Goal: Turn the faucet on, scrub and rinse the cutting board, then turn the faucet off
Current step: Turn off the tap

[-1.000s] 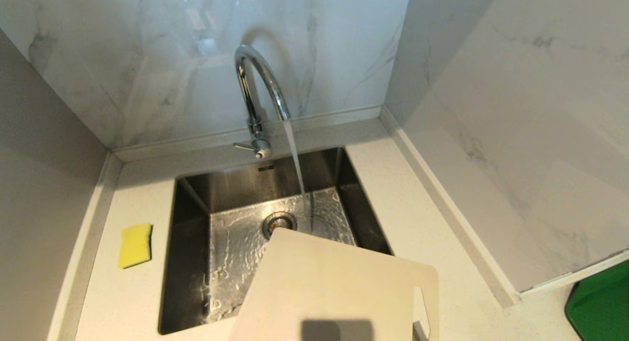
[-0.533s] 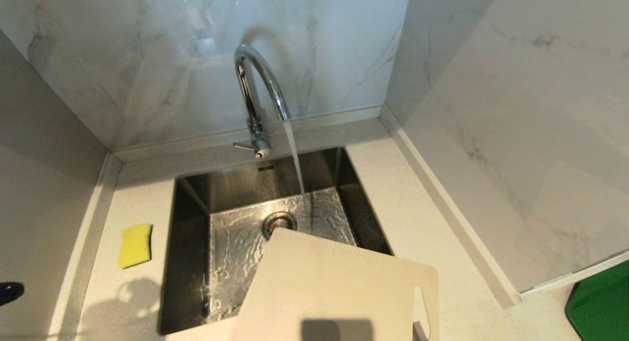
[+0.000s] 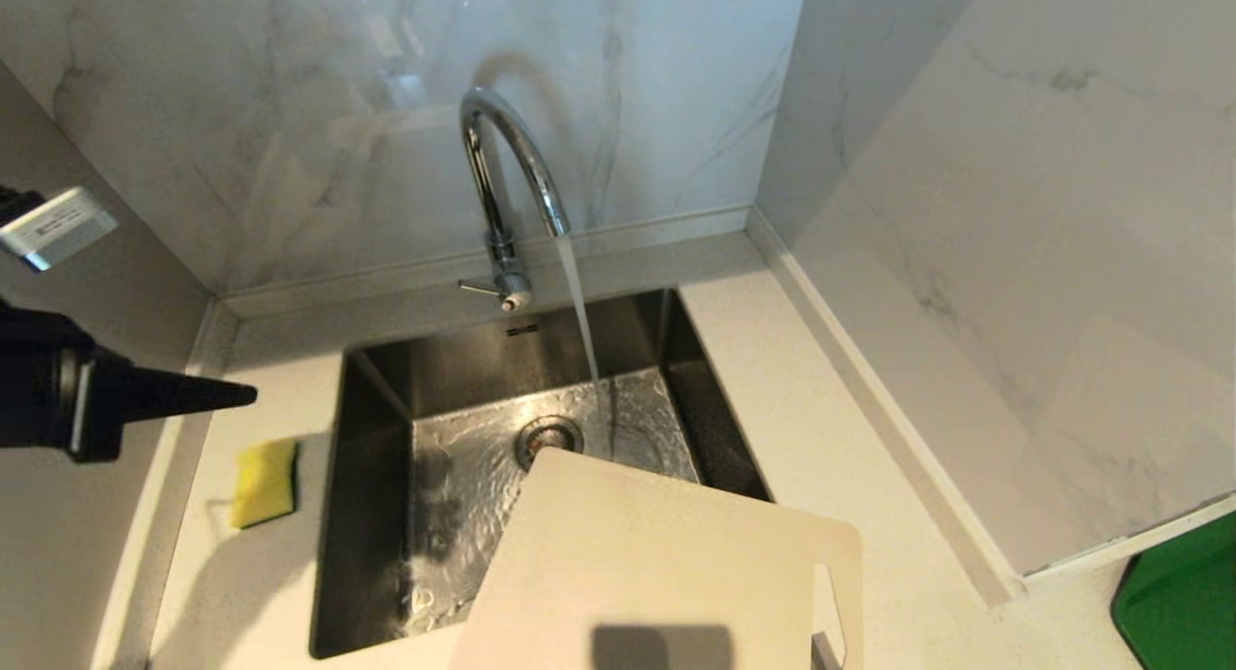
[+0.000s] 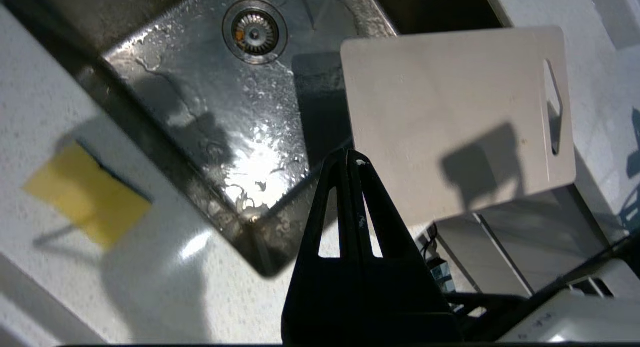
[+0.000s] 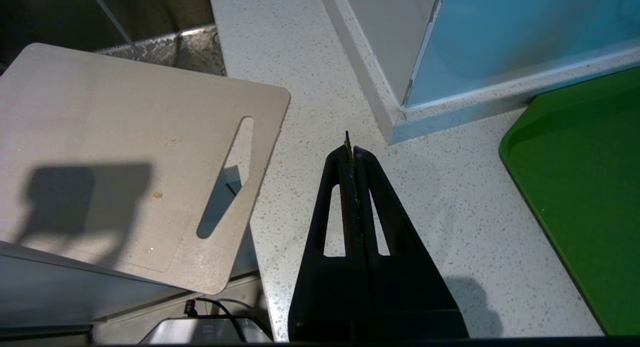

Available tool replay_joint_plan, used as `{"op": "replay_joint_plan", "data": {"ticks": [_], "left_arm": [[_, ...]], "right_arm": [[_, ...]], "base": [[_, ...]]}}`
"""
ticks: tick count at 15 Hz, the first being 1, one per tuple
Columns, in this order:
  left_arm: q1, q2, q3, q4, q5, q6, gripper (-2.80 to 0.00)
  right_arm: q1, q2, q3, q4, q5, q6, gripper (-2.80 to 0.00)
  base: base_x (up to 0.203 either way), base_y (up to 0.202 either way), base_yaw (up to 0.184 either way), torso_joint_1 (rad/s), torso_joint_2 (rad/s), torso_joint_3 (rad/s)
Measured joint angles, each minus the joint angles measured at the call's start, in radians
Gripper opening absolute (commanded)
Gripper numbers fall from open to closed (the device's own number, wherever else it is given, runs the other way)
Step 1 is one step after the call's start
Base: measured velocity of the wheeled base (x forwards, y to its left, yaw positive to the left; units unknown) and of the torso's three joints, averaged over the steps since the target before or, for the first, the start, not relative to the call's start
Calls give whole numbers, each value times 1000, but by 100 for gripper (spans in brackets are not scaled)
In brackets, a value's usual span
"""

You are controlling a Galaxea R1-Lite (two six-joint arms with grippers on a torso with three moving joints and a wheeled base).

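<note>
The chrome faucet point(image 3: 507, 178) stands behind the sink with water running from its spout. The cream cutting board point(image 3: 657, 569) point(image 4: 450, 117) point(image 5: 120, 157) lies over the sink's near right corner, its slot handle to the right. My left gripper point(image 3: 246, 395) point(image 4: 350, 159) is shut and empty, held in the air at the left above the counter and the yellow sponge point(image 3: 264, 482) point(image 4: 85, 194). My right gripper point(image 5: 350, 147) is shut over the counter to the right of the board, holding nothing; it does not show in the head view.
The steel sink point(image 3: 372, 516) is wet, with its drain point(image 3: 548, 438) near the board's far corner. A green board point(image 3: 1183, 602) point(image 5: 580, 187) lies at the near right. Marble walls close in the counter behind and to the right.
My left arm has come up into the head view from the left and now reaches over the sponge. Its shadow has spread across the counter. Water keeps running.
</note>
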Motion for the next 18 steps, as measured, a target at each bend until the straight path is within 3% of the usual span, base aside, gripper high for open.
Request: {"op": "replay_joint_plan", "data": {"ticks": [5, 13, 18], "left_arm": [[-4, 287, -246, 35, 46, -21, -280], [-13, 663, -646, 83, 54, -51, -280], [-14, 811, -821, 83, 53, -118, -280]], "right_arm": [[0, 0, 0, 0, 0, 0, -280], [0, 0, 0, 0, 0, 0, -280], [0, 0, 0, 0, 0, 0, -280]], "base": [[0, 0, 0, 0, 0, 0], [0, 0, 0, 0, 0, 0], [0, 0, 0, 0, 0, 0]]}}
